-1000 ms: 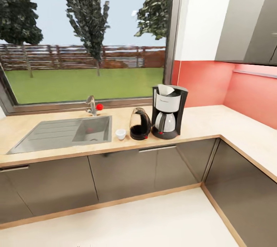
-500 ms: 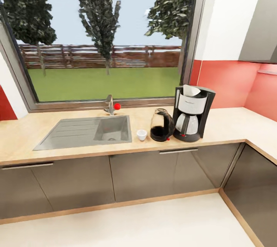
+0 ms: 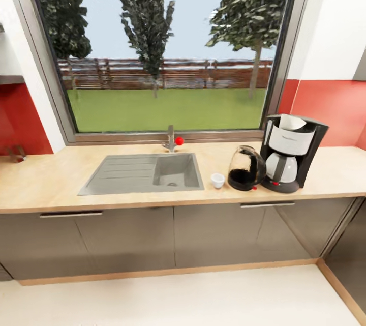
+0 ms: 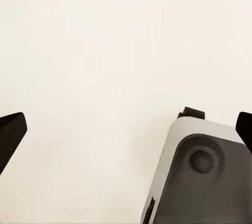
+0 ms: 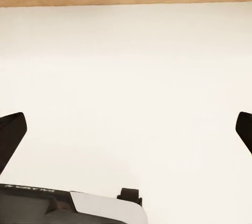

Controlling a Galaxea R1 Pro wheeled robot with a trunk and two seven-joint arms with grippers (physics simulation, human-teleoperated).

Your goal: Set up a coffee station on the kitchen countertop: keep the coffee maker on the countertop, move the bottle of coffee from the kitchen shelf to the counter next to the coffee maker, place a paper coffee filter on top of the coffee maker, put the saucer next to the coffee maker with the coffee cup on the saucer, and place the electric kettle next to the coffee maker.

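1. The coffee maker [image 3: 292, 153] stood on the countertop [image 3: 51, 183] at the right, a boxy black-and-white machine with a rounded carafe in its base. A white paper filter [image 3: 293, 122] sat in its open top.
2. The electric kettle [image 3: 245, 168] stood just beside it on the sink side. It was dark, glossy and bulbous on a round base, and probably the heaviest item. I judged its arched handle the sensible place to grip.
3. The coffee cup [image 3: 217, 180], small, white and smooth, stood on the bare counter near the kettle, with no saucer under it. It looked light, brittle and slippery, so taking it by the rim would suit it best.
4. The filter would be thin and easily crushed, and seemed already placed.
5. The saucer and bottle of coffee could not be picked out, so those steps appeared unfinished.
6. Further out lay a matte grey sink [image 3: 147, 173] with a ribbed drainer, a faucet [image 3: 171, 139] with a red knob, pale wood-grain counter, grey cabinet fronts and a red backsplash.
7. The left gripper [image 4: 126, 124] and the right gripper [image 5: 126, 124] both hung with dark fingertips spread wide over the cream floor, holding nothing.
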